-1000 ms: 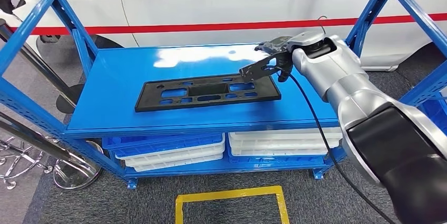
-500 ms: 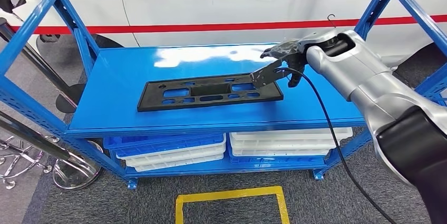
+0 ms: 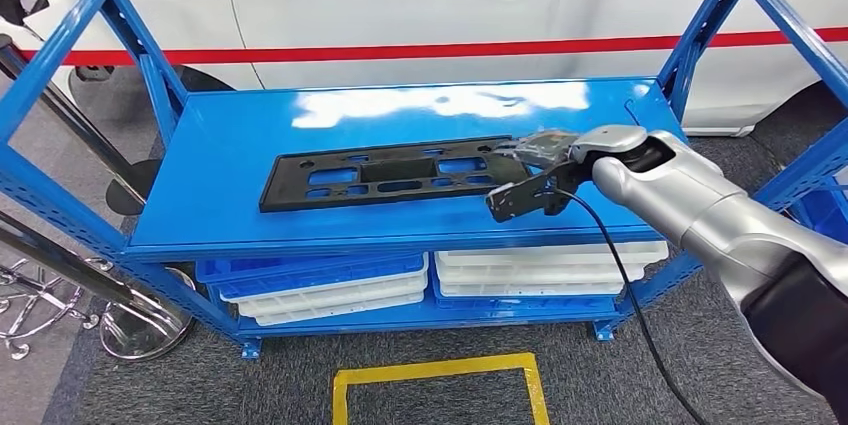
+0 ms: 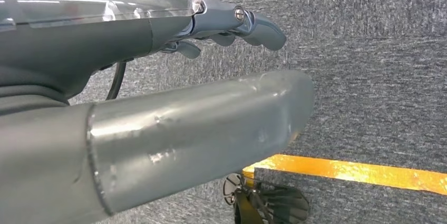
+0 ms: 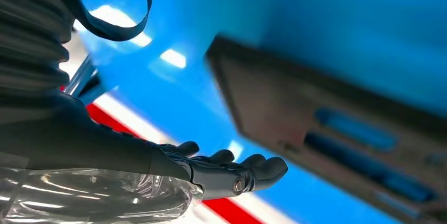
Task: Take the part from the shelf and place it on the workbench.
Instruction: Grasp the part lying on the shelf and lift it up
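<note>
The part [image 3: 390,173] is a flat black plate with several cut-outs, lying on the blue shelf [image 3: 230,175] towards its front edge. My right hand [image 3: 530,183] is at the plate's right end, low over the shelf's front, fingers stretched out and nothing in them. In the right wrist view the fingers [image 5: 253,168] are straight, and the blurred plate [image 5: 327,124] lies apart from them. My left hand [image 4: 174,92] hangs over grey carpet, fingers loosely spread, holding nothing.
Blue uprights [image 3: 700,35] flank the shelf, and a white car [image 3: 400,5] with a red stripe stands behind it. Blue trays [image 3: 310,273] and white trays [image 3: 540,270] fill the lower level. A yellow floor marking [image 3: 440,370] lies in front, with a chrome stand [image 3: 140,330] at the left.
My right hand has come from the back right of the shelf forward and down to the plate's right end. The plate has stayed where it was.
</note>
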Robot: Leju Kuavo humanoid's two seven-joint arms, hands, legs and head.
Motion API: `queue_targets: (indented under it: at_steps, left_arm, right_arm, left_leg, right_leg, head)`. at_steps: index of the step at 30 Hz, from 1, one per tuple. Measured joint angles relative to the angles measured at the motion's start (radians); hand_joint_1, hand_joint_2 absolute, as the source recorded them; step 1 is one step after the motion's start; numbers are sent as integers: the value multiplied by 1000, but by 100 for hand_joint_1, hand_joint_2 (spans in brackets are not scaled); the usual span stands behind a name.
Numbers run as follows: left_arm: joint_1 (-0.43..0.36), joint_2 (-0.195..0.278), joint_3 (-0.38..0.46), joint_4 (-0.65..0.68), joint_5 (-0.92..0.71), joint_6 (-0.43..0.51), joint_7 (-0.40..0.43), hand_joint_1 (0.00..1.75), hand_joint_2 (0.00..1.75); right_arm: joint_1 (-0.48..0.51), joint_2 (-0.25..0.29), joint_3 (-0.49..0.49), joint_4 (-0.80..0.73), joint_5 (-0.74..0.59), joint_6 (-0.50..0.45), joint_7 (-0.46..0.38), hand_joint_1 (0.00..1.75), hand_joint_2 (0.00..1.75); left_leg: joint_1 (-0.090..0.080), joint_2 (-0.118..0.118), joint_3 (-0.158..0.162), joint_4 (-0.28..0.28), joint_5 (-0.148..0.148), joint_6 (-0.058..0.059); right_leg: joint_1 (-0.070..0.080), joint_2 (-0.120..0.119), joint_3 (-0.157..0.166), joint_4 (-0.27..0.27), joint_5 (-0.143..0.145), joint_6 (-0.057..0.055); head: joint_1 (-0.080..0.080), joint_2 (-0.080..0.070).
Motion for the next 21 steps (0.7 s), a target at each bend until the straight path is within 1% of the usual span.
queue_targets:
  at_steps: [4,10,12,15,18,21]
  left_arm:
    - [0,0,8,0,-1,0,-1,0,0]
    - [-1,0,10,0,-1,0,-1,0,0]
    - [-1,0,10,0,-2,0,-2,0,0]
    - [-1,0,11,0,-5,0,-2,0,0]
    - [-1,0,12,0,-11,-1,-3,0,0]
    - [-2,-2,15,0,-21,-4,-3,0,0]
  right_arm:
    - [31,-17,12,-15,-10,-12,0,0,175]
    - [39,-29,24,-27,-14,-17,0,0,175]
    - [47,-32,27,-30,-25,-35,-5,0,175]
    - [85,-36,25,-34,-51,-96,-24,0,175]
    - [133,-37,11,-45,-54,-179,-45,0,175]
    - [215,-30,-40,-68,-6,-312,-59,0,175]
  left_leg:
    - [0,0,0,0,0,0]
    - [0,0,0,0,0,0]
    - [0,0,0,0,0,0]
    - [0,0,1,0,-1,0]
    - [0,1,2,0,-2,-1]
    - [1,1,4,-1,-3,-1]
  right_leg:
    - [0,0,0,0,0,0]
    - [0,0,0,0,0,0]
    - [0,0,0,0,0,0]
    - [0,0,1,0,0,0]
    - [0,1,2,0,-1,1]
    - [1,1,5,0,-2,1]
  head:
    - [0,0]
    - [0,0]
    - [0,0]
    - [0,0]
    - [0,0]
    - [0,0]
